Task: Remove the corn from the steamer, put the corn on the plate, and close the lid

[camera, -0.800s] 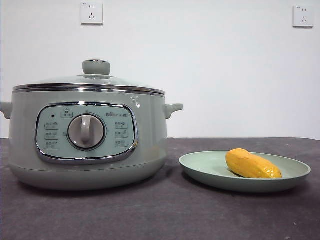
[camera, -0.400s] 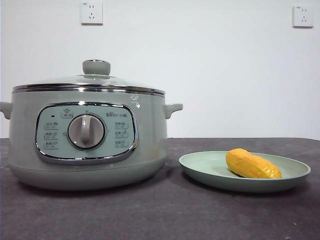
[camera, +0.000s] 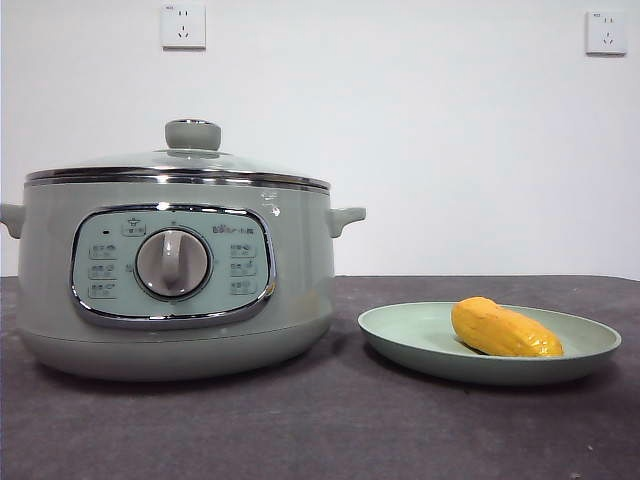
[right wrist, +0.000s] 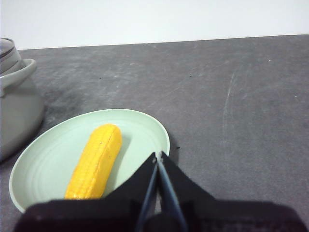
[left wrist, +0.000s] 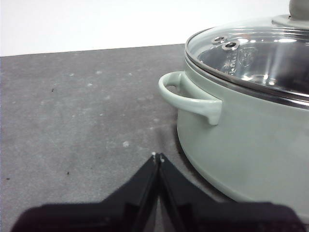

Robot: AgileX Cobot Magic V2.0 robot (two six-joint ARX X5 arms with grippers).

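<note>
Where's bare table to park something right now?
Bare dark table runs in front of the steamer and plate, and beyond the plate in the right wrist view. The gap between steamer and plate is narrow. The corn takes part of the plate.

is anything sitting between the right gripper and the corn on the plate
Nothing visible does. The right gripper, jaws shut, hangs back short of the plate, with only open space between it and the corn. The lid is already on the steamer.
</note>
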